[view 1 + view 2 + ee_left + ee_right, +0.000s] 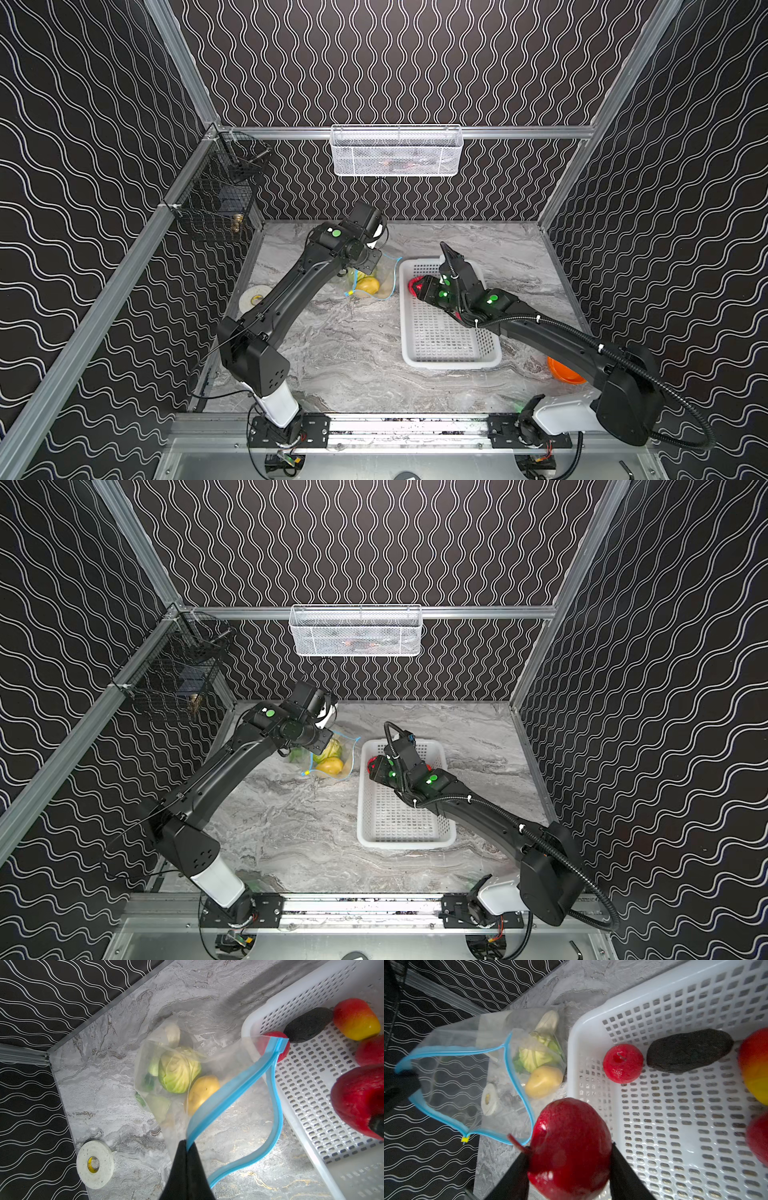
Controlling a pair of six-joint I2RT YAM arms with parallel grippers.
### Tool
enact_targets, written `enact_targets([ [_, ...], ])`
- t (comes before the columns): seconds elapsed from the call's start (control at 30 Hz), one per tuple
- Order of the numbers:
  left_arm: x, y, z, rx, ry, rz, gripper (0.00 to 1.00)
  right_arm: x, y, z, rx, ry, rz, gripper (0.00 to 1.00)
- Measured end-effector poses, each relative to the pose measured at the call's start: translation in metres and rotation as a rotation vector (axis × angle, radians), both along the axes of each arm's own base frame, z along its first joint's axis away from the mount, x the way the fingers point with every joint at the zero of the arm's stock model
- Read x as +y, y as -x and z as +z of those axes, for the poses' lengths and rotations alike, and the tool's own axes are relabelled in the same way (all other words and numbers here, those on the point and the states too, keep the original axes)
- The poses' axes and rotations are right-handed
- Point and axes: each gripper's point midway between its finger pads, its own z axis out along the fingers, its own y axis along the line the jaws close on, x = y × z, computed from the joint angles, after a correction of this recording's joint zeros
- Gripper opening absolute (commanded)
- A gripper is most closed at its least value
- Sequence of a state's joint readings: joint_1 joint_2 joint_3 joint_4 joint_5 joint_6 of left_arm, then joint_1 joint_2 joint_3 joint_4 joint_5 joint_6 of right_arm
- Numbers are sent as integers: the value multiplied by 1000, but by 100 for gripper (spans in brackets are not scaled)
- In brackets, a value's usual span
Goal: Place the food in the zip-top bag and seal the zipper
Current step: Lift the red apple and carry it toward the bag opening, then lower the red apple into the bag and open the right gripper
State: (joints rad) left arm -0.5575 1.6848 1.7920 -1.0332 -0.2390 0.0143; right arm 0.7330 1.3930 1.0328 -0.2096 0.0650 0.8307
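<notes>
Loading step: left claw [187, 1144] pinches the bag [228, 1059] by its blue zipper [234, 1086], mouth gaping, just left of the basket [572, 1059]. The right claw [570, 1151] grips a red fruit [566, 1124] over the basket. Next, probably: carry fruit left, drop into mouth.

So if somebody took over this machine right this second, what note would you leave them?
Left gripper: shut on the zipper, holding the zip-top bag mouth open.
Right gripper: shut on a large red fruit, over the white basket beside the bag.
Done: cabbage, white radish, potato in the bag.
To do: the held fruit, plus small red fruit, dark item, red-yellow fruit, another red fruit in the basket; then seal the zipper.
</notes>
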Motion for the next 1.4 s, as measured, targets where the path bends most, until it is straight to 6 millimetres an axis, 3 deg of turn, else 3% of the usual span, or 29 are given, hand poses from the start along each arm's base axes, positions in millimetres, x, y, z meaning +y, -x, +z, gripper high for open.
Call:
enact_targets([
  [0.47,-2,2,-6,17,7,-9,0,29,1,18,-67,-114,98,36],
  [0.8,-4,-2,6,-10,23,-9,0,73,2,36,-131,-159,195,37],
  [1.1,-2,-1,2,-2,11,-5,0,98,-14,40,-152,-164,217,39],
  [1.23,-3,-1,7,-8,15,-5,0,107,-19,33,-142,-158,228,39],
  [1.4,-5,-4,17,-30,29,-5,0,118,-24,27,-137,-155,235,53],
])
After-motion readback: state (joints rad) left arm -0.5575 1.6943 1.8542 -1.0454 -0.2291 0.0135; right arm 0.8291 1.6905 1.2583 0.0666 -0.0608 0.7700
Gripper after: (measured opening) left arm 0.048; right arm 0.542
